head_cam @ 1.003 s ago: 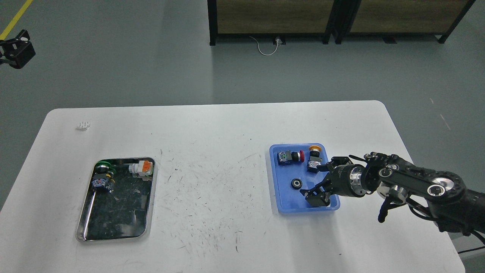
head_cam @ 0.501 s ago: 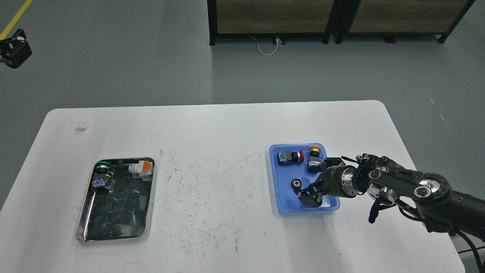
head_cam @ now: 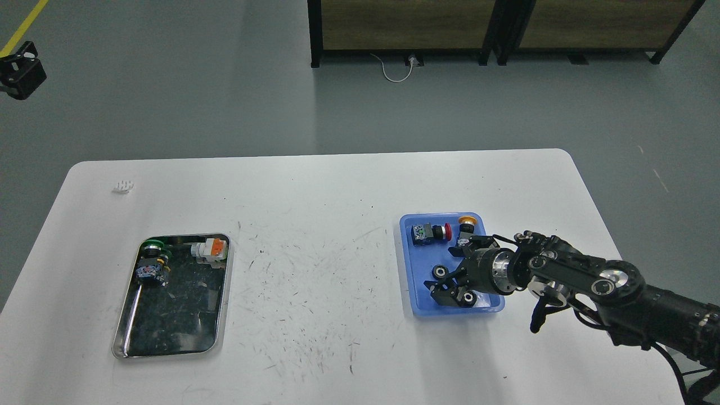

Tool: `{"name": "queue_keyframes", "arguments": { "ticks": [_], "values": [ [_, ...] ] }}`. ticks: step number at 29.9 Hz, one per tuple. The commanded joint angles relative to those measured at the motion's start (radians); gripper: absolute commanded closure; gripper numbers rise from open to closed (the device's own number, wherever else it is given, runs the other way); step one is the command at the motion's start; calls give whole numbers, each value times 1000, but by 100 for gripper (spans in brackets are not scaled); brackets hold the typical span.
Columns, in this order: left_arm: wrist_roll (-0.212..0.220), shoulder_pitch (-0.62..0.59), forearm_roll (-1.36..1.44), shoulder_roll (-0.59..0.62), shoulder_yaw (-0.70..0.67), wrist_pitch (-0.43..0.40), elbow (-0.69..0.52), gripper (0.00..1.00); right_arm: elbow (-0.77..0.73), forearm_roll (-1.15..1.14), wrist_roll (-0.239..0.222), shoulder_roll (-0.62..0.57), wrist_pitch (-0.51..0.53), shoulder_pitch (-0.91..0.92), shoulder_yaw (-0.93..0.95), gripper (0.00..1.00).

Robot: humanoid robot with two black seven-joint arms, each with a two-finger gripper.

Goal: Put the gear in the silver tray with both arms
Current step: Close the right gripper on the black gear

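Gear (head_cam: 439, 273), small, black and round like a ring, is seen lying in the blue tray (head_cam: 419, 304) on the right side of the white tabletop (head_cam: 326, 191). The right gripper (head_cam: 453, 269) is held low over this tray, and its black fingers (head_cam: 448, 296) are spread apart, with the gear just beside them and not pinched. It cannot be told if the gear is touched. Two push buttons are also kept in the blue tray: one with a red cap (head_cam: 428, 232) and one with a yellow cap (head_cam: 465, 226), both at the far end. The right arm (head_cam: 596, 287) is stretched in from the right edge. The silver tray (head_cam: 130, 343) is found well apart, on the left side of the tabletop. A green-capped button (head_cam: 152, 260) and a white and orange part (head_cam: 210, 249) are laid at its far end. A tiny white thing (head_cam: 123, 185) is seen near the far left corner of the tabletop. The left gripper is only partly seen.
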Motion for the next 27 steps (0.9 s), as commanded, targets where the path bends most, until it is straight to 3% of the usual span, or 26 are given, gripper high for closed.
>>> {"name": "queue_keyframes", "arguments": {
  "ticks": [1,27],
  "values": [
    [0,1,0,0,0,0,2,2,-3,0,3,3,0,0,-1,5],
    [0,4,6,2,2,12,2,2,-14,-37,29,7,-45,-28,16,10]
  ]
}}
